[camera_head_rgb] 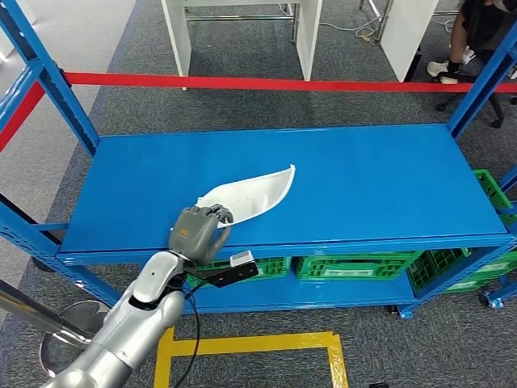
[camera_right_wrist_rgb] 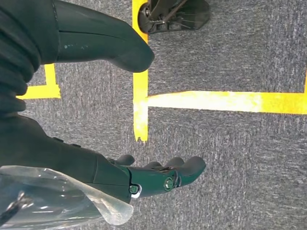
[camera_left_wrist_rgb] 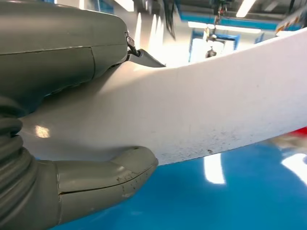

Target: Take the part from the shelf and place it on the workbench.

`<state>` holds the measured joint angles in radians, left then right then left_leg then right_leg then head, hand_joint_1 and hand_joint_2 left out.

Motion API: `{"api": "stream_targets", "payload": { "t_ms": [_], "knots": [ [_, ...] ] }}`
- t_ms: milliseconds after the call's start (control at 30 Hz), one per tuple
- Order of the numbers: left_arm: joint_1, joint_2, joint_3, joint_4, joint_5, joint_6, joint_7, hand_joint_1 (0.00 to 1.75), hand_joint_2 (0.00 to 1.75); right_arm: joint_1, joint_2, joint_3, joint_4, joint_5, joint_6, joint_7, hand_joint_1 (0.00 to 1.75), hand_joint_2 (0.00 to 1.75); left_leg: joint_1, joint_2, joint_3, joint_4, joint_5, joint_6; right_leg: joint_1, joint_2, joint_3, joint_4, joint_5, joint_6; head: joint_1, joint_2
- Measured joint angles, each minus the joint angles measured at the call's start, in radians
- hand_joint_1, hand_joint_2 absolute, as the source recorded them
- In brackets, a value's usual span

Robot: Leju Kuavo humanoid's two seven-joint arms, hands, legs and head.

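Grey carpet (camera_head_rgb: 256, 73) covers the floor; yellow tape (camera_head_rgb: 250, 346) marks a rectangle on it in front of the blue metal rack (camera_head_rgb: 390, 182), and the same yellow tape lines cross the carpet in the right wrist view; a red barrier strap (camera_head_rgb: 244, 82) runs across behind the rack between its blue uprights (camera_head_rgb: 60, 97); green plastic crates (camera_head_rgb: 354, 265) sit on the rack's lower level and at its right end; white furniture legs (camera_head_rgb: 308, 36) stand on the carpet beyond the strap; a seated person's legs and shoes (camera_head_rgb: 451, 69) show at the far right by an office chair base (camera_head_rgb: 497, 109); in the left wrist view, ceiling strip lights (camera_left_wrist_rgb: 246, 7) glow overhead.
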<state>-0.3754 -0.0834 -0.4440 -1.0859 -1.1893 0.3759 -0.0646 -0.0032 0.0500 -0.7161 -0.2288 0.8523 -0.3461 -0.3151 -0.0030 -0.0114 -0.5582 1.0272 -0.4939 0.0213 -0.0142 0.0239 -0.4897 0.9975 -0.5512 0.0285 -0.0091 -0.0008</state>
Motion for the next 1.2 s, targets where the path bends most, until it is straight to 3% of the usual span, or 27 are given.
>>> {"api": "stream_targets", "payload": {
  "t_ms": [200,467,600,833,1000,1067,1133,1167,1200],
  "knots": [
    [0.131,-0.003,0.036,-0.225,0.458,-0.098,-0.243,1.75,1.75,0.004,0.0,-0.018,0.003,0.011,-0.014,-0.003,0.0,1.75,0.0,0.0,0.0,0.0,0.0,0.0,0.0,0.0,0.0,0.0,0.0,0.0,0.0,0.0],
    [0.204,-0.005,0.051,-0.365,0.534,-0.116,-0.281,1.75,1.75,0.004,0.0,-0.03,0.004,0.012,-0.019,-0.004,0.0,1.75,0.0,0.0,0.0,0.0,0.0,0.0,0.0,0.0,0.0,0.0,0.0,0.0,0.0,0.0],
    [0.249,-0.005,0.057,-0.427,0.647,-0.133,-0.334,1.75,1.75,0.004,0.007,-0.043,0.004,0.004,-0.015,-0.019,0.0,1.75,-0.002,0.0,0.0,0.001,0.0,0.0,-0.001,0.0,0.0,-0.001,0.001,0.001,0.0,0.0],
    [0.459,0.002,0.113,-0.601,0.874,-0.12,-0.494,1.75,1.75,0.008,0.026,-0.117,0.004,-0.079,0.089,-0.044,0.0,1.75,-0.009,0.0,0.0,0.003,-0.006,0.009,-0.008,0.001,0.0,-0.002,-0.002,0.006,0.0,0.0],
    [0.607,-0.008,0.185,-0.678,0.948,-0.136,-0.57,1.75,1.75,0.017,0.041,-0.171,0.004,-0.104,0.175,-0.039,0.0,1.75,-0.006,0.004,0.006,-0.012,0.004,0.026,-0.011,-0.002,-0.002,0.002,-0.011,0.02,0.0,0.0],
    [0.646,-0.021,0.213,-0.69,0.958,-0.149,-0.588,1.75,1.75,0.019,0.045,-0.187,0.004,-0.106,0.204,-0.04,0.0,1.75,0.0,0.01,0.009,-0.027,0.013,0.034,-0.008,-0.01,-0.034,0.068,-0.06,0.021,0.004,0.0],
    [0.679,-0.035,0.243,-0.693,0.955,-0.163,-0.6,1.75,1.75,0.022,0.049,-0.201,0.004,-0.107,0.234,-0.044,0.0,1.75,-0.001,0.014,0.008,-0.028,0.015,0.036,-0.007,-0.015,-0.092,0.198,-0.121,0.023,0.007,0.0],
    [0.69,-0.041,0.257,-0.693,0.951,-0.17,-0.603,1.75,1.75,0.024,0.05,-0.207,0.004,-0.107,0.248,-0.047,0.0,1.75,-0.001,0.016,0.007,-0.028,0.015,0.036,-0.008,-0.015,-0.116,0.25,-0.134,0.025,0.008,0.0],
    [0.699,-0.047,0.27,-0.693,0.945,-0.178,-0.604,1.75,1.75,0.027,0.052,-0.213,0.004,-0.108,0.26,-0.051,0.0,1.75,-0.001,0.017,0.006,-0.027,0.016,0.035,-0.008,-0.016,-0.125,0.269,-0.126,0.026,0.008,0.0]
  ]
}}
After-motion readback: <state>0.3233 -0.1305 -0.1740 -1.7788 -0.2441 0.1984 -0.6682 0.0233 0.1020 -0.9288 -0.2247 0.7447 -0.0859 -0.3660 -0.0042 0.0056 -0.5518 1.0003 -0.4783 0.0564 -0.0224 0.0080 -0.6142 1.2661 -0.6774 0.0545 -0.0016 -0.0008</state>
